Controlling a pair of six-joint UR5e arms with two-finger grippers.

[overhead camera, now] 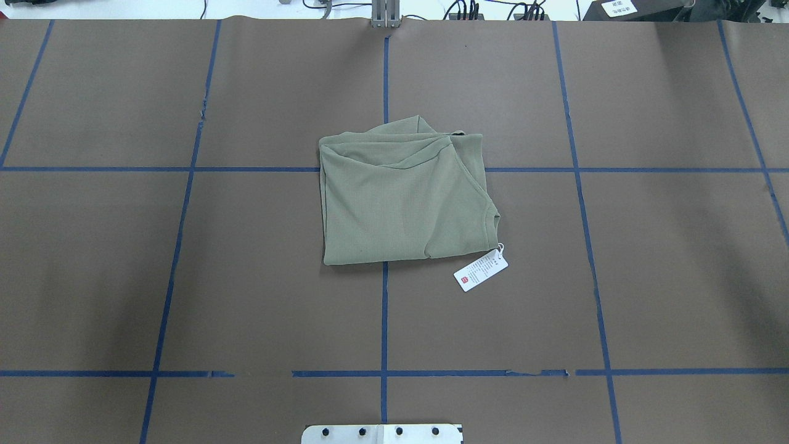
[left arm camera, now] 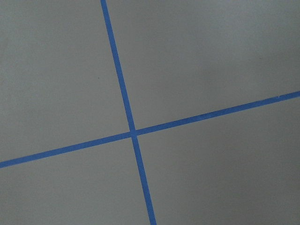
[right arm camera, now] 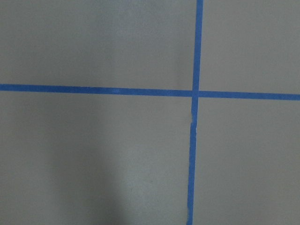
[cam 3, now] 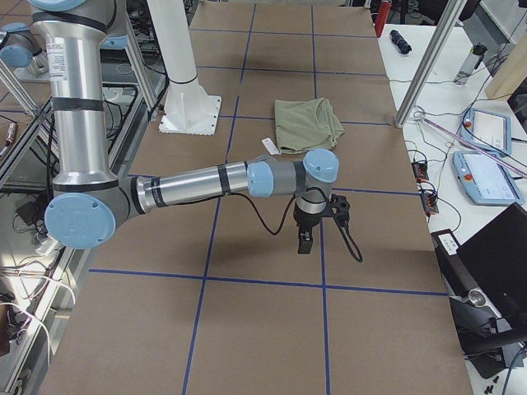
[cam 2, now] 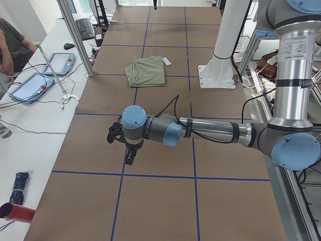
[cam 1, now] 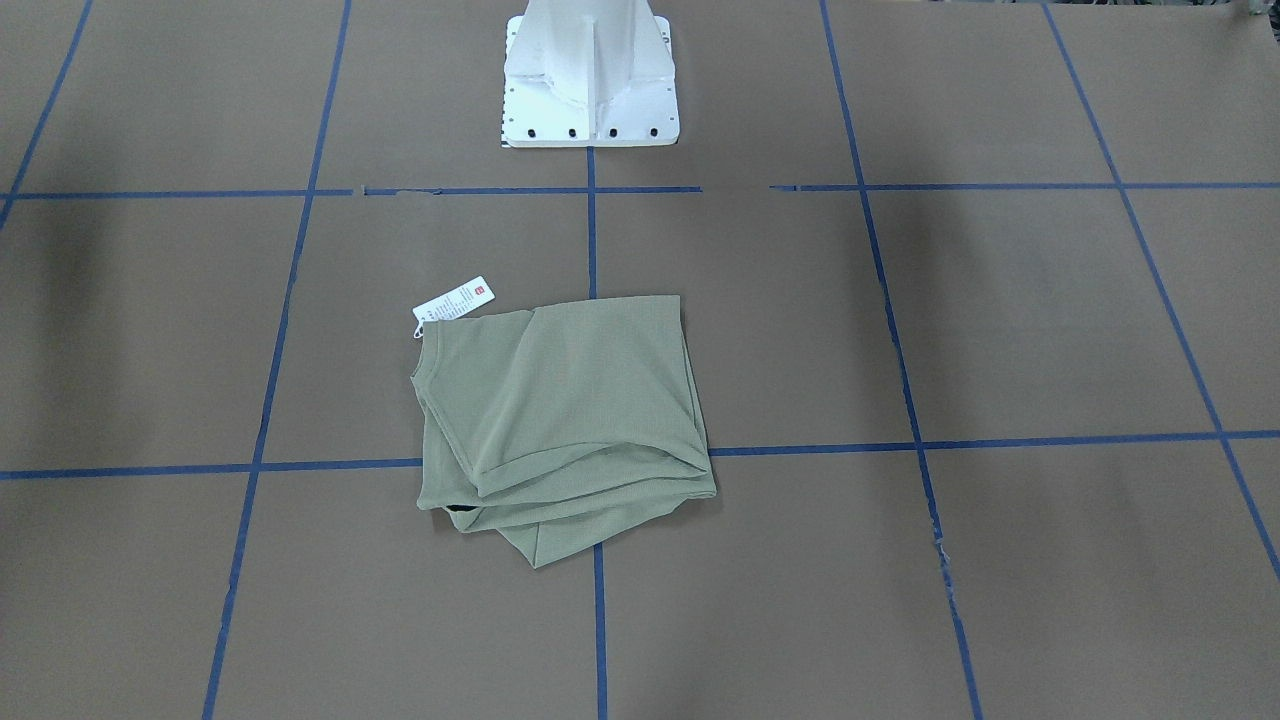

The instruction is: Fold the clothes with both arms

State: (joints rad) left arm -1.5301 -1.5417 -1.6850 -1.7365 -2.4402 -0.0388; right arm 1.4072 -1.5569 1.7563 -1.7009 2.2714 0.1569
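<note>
Beside the folded shirt (overhead camera: 394,203) lies a white hang tag (overhead camera: 481,271), print unreadable.

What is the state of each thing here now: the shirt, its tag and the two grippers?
Green shirt: folded into a rough rectangle, lying flat, layers uneven at one edge.
Hang tag: sticking out beside the collar, flat on the table.
Left gripper: pointing down over bare table, apart from the shirt; open or shut cannot be told.
Right gripper: pointing down over bare table, apart from the shirt; open or shut cannot be told.
</note>
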